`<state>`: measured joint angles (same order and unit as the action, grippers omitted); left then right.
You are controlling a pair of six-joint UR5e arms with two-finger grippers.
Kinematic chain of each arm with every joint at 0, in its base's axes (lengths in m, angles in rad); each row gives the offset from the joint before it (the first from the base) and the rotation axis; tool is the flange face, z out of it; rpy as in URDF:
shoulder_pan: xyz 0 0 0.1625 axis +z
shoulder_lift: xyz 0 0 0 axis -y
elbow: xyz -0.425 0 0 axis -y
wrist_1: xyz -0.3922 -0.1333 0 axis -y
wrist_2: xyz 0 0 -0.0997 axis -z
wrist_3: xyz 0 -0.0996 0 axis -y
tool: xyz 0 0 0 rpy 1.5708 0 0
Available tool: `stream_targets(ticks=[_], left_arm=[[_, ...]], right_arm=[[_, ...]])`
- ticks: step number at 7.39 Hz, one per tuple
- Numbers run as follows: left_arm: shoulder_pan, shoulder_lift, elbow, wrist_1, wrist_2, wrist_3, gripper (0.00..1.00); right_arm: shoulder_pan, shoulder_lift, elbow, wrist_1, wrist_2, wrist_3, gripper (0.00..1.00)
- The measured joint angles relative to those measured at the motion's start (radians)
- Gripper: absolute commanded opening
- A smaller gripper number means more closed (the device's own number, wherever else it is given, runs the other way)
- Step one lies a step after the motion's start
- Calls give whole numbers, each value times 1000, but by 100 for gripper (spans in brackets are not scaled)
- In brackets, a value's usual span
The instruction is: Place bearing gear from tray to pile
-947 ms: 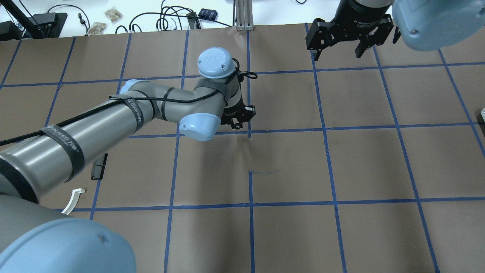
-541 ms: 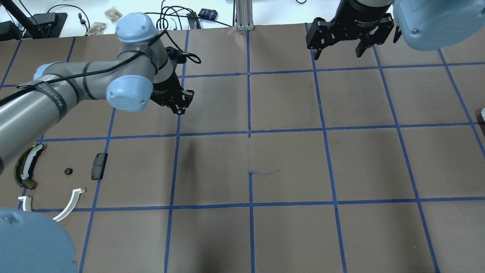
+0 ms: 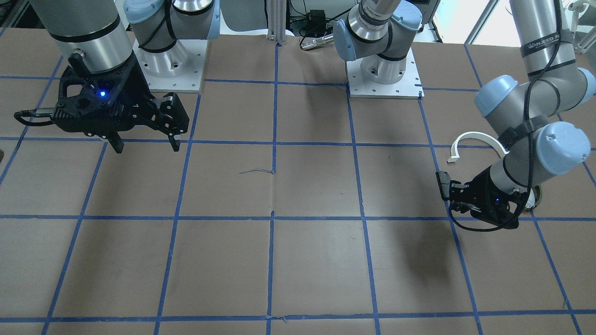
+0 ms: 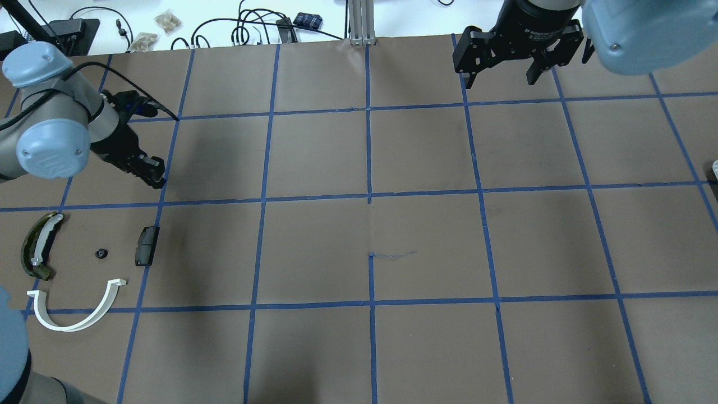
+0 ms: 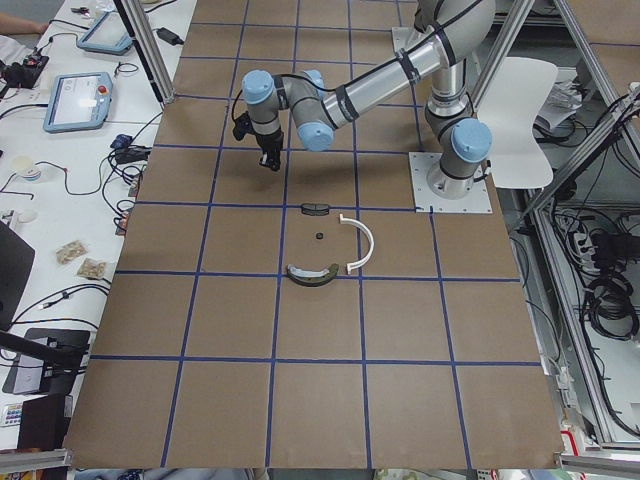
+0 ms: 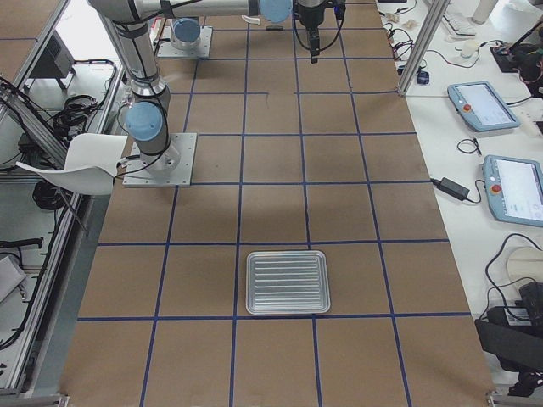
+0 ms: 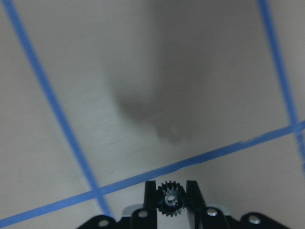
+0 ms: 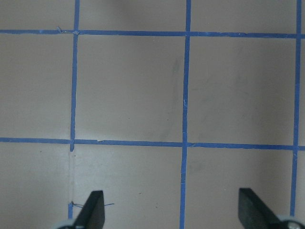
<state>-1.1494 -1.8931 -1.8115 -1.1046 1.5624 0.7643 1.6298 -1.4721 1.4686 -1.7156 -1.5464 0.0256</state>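
So, bearing gear: small, dark, toothed — pinched between the fingers of the left gripper, above the table.
Left gripper: jaws narrow on the gear, at 12 o'clock of the dark grey pad (overhead view).
Pile: olive-and-white shoe at 9 o'clock of a small black part, pad at 3, white half-ring at 6.
Tray: ribbed metal, lying flat — well apart from the pile.
Right gripper: jaws wide apart, above the table.

The brown-paper table, gridded with blue tape, carries an olive-and-white curved shoe piece, a small black round part, a dark grey rectangular pad and a white half-ring arc. Well apart lies a ribbed silver metal tray.
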Motion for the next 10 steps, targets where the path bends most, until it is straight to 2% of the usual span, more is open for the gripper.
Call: stream_targets(ticks=[3,8,9,10], left_arm=[[181,10,-100,17,56,107,4],[215,14,-183,35,67,109,7],[215,13,-186,47,68,111,15],[216,11,-188,56,68,113,28]], right_arm=[[2,0,0,1,1,6,100],[3,-7,-1,4,1,7,100],[4,-8,-2,4,1,7,100],[4,-8,-2,5,0,7,100]])
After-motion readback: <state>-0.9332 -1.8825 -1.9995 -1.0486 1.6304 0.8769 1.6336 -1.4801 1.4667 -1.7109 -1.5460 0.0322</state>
